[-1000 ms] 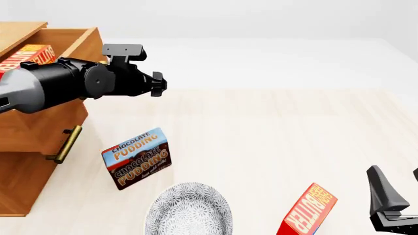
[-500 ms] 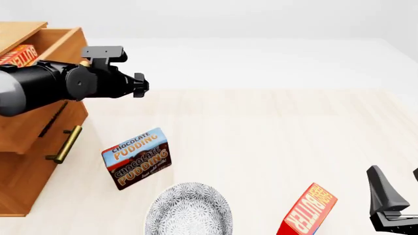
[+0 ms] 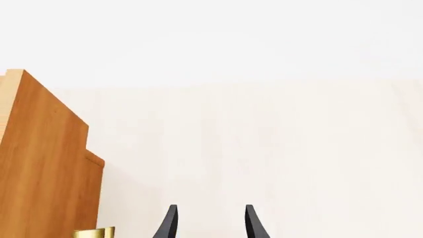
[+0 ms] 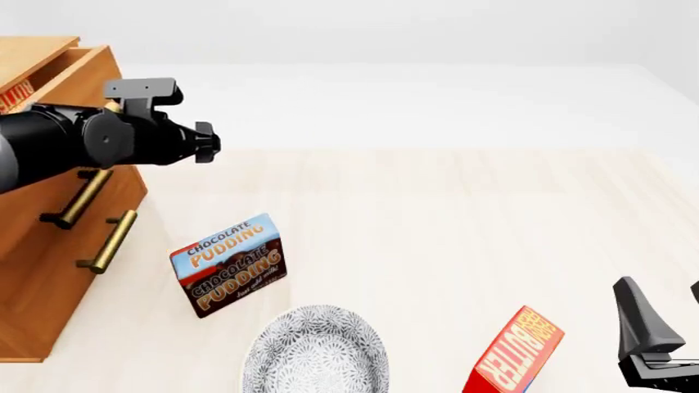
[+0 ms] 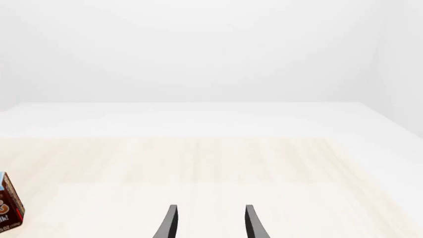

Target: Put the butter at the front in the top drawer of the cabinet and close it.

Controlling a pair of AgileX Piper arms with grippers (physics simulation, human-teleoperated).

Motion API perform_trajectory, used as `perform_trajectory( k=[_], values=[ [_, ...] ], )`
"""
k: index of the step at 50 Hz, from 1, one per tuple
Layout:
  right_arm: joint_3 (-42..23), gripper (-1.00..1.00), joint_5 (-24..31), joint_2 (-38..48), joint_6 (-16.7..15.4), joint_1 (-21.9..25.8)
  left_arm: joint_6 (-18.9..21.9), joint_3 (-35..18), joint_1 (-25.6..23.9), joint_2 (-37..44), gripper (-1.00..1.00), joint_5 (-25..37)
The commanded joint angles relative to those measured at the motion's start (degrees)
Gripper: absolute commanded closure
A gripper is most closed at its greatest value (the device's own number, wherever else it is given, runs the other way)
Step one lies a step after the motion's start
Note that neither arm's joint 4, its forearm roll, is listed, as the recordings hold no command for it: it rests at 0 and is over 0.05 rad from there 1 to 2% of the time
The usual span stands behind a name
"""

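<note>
The cabinet [image 4: 44, 270] stands at the far left. Its top drawer [image 4: 85, 72] is open only a small way. A butter box [image 4: 13, 94] lies inside, and only a red-and-orange sliver of it shows. My left gripper [image 4: 203, 141] is in front of the drawer front, level with it, and the arm lies across it. In the left wrist view the gripper [image 3: 209, 224] is open and empty beside the cabinet [image 3: 46, 163]. A look-alike butter box [image 4: 513, 354] stands tilted at the front right. My right gripper [image 4: 660, 327] is open and empty beside that box; it also shows in its wrist view [image 5: 209, 224].
A chocolate pudding box [image 4: 229, 264] stands in front of the cabinet; its edge shows in the right wrist view [image 5: 9, 206]. A patterned plate [image 4: 317, 350] lies at the front edge. The lower drawer's brass handle [image 4: 110, 241] sticks out.
My left arm has moved left and the top drawer has slid in with it, from well open to nearly shut. The butter inside is now almost hidden. The right arm has not moved.
</note>
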Motion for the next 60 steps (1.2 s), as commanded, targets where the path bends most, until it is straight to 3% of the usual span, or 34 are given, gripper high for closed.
perform_trajectory(
  k=[1, 19, 24, 48, 60],
  values=[
    [0.1, -1.0, 0.33, -0.45, -0.06, 0.01, 0.0, 1.02, 2.63, -0.13, -1.0, -0.36],
    [0.1, -1.0, 0.32, -0.44, -0.05, 0.01, -1.72, 1.38, 6.47, -1.13, -1.0, -1.42],
    [0.1, -1.0, 0.32, -0.43, -0.06, 0.01, -1.19, 1.26, 9.25, -1.06, -1.0, -1.28],
    [0.1, -1.0, 0.33, -0.44, -0.05, 0.0, -0.52, 2.22, 12.62, -0.91, -1.0, -1.2],
    [0.1, -1.0, 0.32, -0.43, -0.04, 0.01, -0.58, 2.79, 7.57, -2.26, -1.0, -0.42]
  ],
)
